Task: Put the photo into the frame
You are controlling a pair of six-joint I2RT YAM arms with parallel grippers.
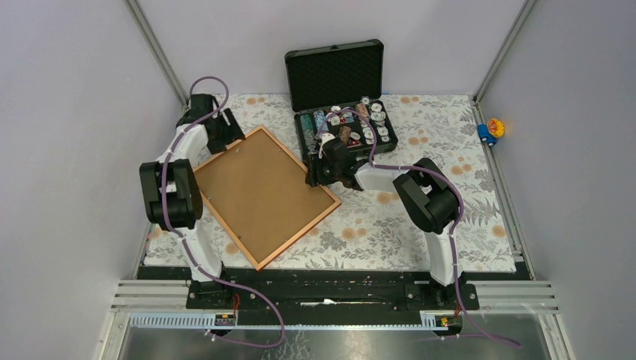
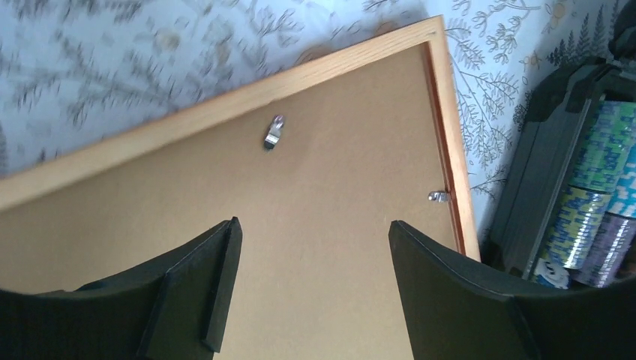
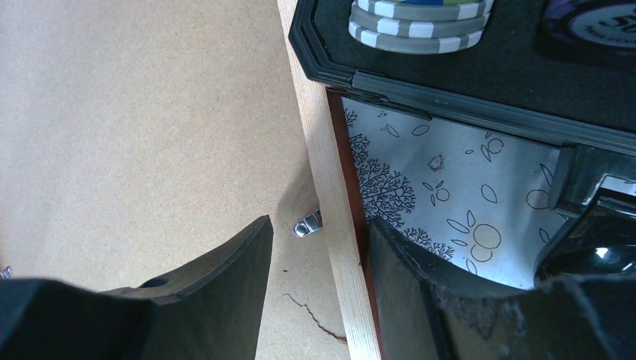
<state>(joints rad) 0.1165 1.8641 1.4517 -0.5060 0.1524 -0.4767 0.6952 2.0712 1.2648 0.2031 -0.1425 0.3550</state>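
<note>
1. On the flowered cloth [image 1: 420, 217], left of centre, the frame [image 1: 299, 235] lies face down and turned at an angle, with the brown board [image 1: 262, 195] sitting inside its rails.
2. You cannot see the photo in any view. It may lie under the board or somewhere out of sight; the pictures do not settle which.
3. Your left gripper [image 2: 313, 225] hovers over the board near the frame's far-left corner. Its jaws stand wide apart and hold nothing.
4. From the left wrist you see a metal turn clip on the board and a small clip [image 2: 439, 196] by the inner edge of the rail.
5. Your right gripper [image 3: 319, 225] is at the frame's right rail, close to the black case [image 1: 337, 75] of chips [image 1: 352, 124].
6. Its jaws are partly open and straddle that rail. One finger is over the board and the other is on the outer side, against or just beside the wood. It grips nothing that you can confirm.
7. Another clip [image 3: 307, 223] lies between those fingers, and it sticks out from the rail over the board.
8. Progress, as a judgement: the task reads as either early or late.
   - If the photo is not under the board, you have yet to lift the board, lay the print in and close up.
   - If it is under the board, only turning any other clips over the board remains.
9. Check the clips first. Their position tells you which case you are in.
</note>
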